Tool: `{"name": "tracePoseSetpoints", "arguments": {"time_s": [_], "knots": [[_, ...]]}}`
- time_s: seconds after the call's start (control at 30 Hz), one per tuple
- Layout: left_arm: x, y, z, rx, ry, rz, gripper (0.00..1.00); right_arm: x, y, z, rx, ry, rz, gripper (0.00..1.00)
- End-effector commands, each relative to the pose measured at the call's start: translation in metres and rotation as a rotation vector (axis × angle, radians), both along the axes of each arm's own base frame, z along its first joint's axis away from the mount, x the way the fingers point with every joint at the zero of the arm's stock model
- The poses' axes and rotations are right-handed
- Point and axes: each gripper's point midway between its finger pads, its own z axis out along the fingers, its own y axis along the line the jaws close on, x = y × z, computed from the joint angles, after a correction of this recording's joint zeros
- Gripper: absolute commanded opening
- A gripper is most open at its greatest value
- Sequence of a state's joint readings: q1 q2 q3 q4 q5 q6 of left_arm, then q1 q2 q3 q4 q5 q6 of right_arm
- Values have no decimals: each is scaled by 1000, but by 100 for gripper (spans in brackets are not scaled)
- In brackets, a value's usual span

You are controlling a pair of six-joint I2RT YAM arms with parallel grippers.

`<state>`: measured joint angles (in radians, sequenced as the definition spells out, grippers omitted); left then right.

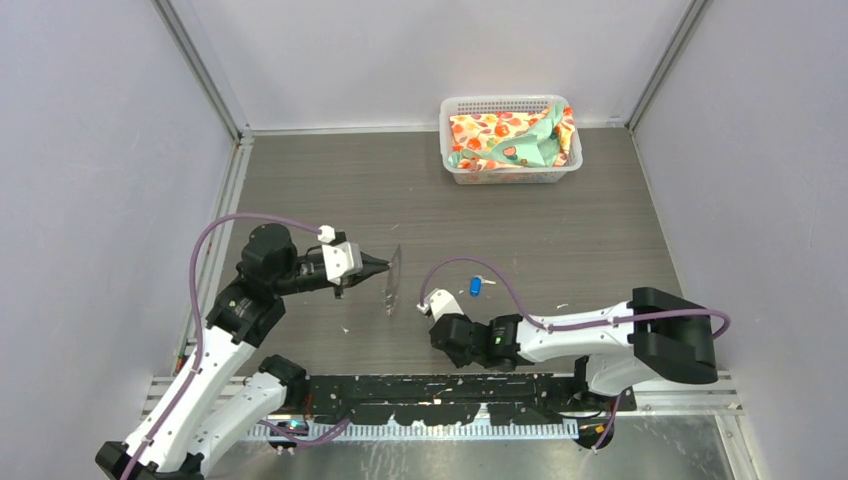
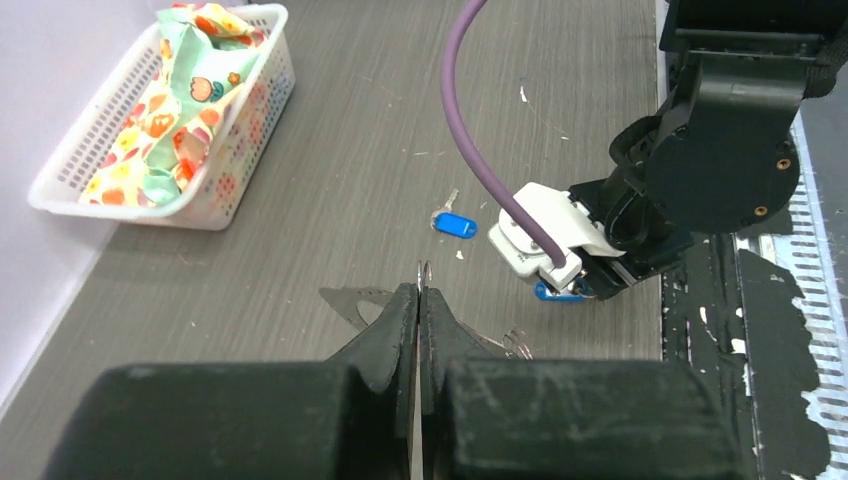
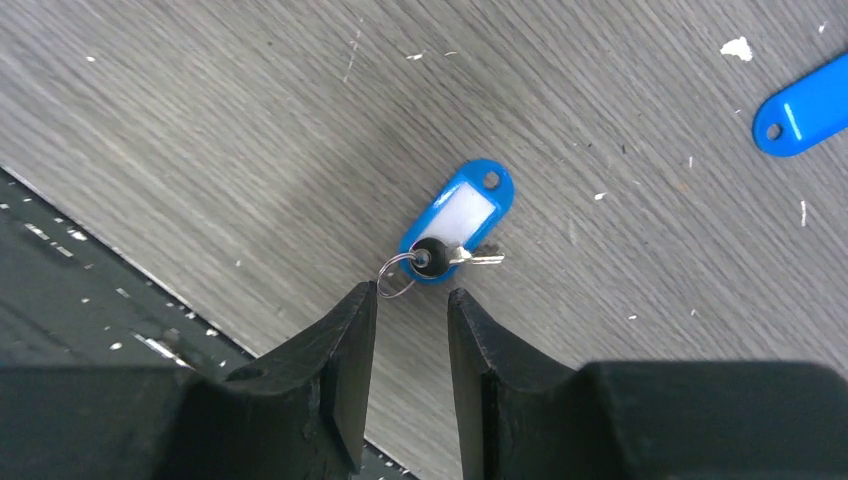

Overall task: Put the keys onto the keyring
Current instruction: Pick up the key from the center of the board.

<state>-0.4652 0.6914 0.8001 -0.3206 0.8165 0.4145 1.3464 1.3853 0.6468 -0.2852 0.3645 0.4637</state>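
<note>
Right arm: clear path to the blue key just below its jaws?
Probably yes. The right gripper hangs just over the near key, jaws parted, nothing in between. The second key lies apart, and the left gripper, shut on the keyring, is off to the side.

Logged first key (image 3: 458,222) flat on tabletop (image 1: 560,230): blue head, white label, small silver ring, short blade. Logged second key (image 1: 475,287) flat, blue, nearby but apart. Logged keyring (image 1: 393,280): thin silvery loop, upright, edge-on, pinched in left gripper (image 2: 421,295).
</note>
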Motion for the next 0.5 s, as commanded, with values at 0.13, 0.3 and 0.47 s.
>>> {"name": "tracePoseSetpoints", "arguments": {"time_s": [0.13, 0.3, 0.47], "knots": [[2, 4, 17, -28, 43, 56, 0, 16, 13, 7, 24, -119, -1, 36], [1, 7, 15, -19, 55, 75, 0, 14, 17, 5, 24, -127, 0, 35], [2, 10, 14, -13, 57, 98, 0, 16, 19, 1, 24, -131, -13, 32]]}}
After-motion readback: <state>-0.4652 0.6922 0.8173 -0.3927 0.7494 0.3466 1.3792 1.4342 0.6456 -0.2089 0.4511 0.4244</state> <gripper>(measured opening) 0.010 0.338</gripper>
